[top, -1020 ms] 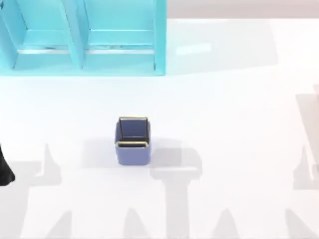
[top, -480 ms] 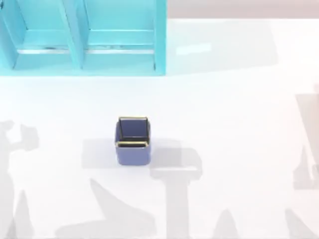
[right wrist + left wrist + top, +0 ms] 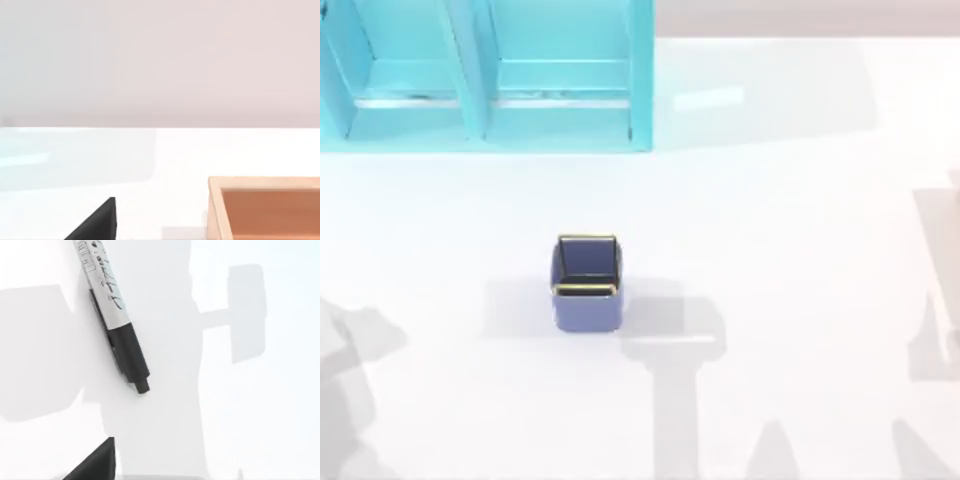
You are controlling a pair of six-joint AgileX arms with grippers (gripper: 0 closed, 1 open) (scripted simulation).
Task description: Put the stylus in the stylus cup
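The stylus cup (image 3: 587, 284), blue-violet with a thin gold rim, stands upright a little left of the table's middle in the top view, and nothing shows inside it. The stylus (image 3: 114, 320) lies flat on the white table in the left wrist view; it has a silver barrel with black lettering and a black tapered end. A black corner of my left gripper (image 3: 97, 466) shows at that picture's edge, apart from the stylus and not touching it. A black corner of my right gripper (image 3: 97, 223) hovers above the bare table, away from both.
A large cyan shelf unit (image 3: 485, 75) fills the back left of the table. An open light-brown wooden box (image 3: 216, 200) sits close to my right gripper in the right wrist view. Arm shadows fall across the table's front and left.
The dark piece of my left arm at the top view's left edge has moved out of the picture. Its shadows on the left have shifted. The cup has not moved.
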